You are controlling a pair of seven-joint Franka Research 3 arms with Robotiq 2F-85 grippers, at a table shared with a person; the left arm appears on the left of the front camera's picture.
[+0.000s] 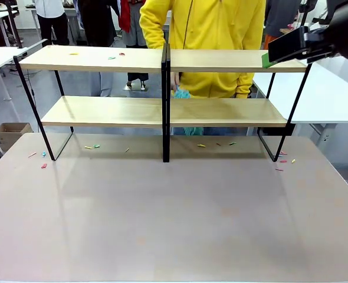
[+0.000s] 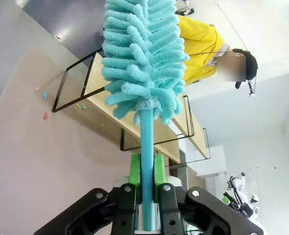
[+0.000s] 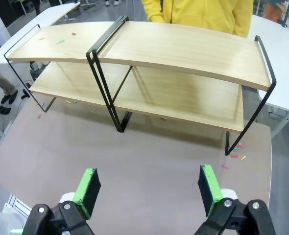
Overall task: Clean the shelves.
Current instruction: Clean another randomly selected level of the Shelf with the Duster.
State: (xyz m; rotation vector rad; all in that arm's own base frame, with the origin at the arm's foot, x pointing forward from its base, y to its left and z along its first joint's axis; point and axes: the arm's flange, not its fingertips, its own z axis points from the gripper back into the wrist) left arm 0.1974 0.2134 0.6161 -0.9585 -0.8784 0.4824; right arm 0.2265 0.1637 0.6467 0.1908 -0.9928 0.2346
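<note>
The shelves (image 1: 221,61) stand across the far half of the grey-brown tabletop (image 1: 174,224), with a person in a yellow hoodie (image 1: 203,35) just behind them. A few coloured scraps (image 1: 111,58) lie on the left end of the top board. More scraps are scattered on the table under and beside the frame.

The left gripper (image 2: 147,169) is clamped tight on the thin handle of a teal fluffy duster (image 2: 144,58), held well back from the rack. The right gripper (image 3: 148,183) has its jaws spread wide and holds nothing.

The risks, as I judge them:
- The slim handle could pivot between the pads once the head drags along the wood.
- A broad sweep could simply push scraps onto the lower board or the table.
- The head might snag on the black centre upright (image 1: 166,100), nudging the light frame toward the person.
</note>
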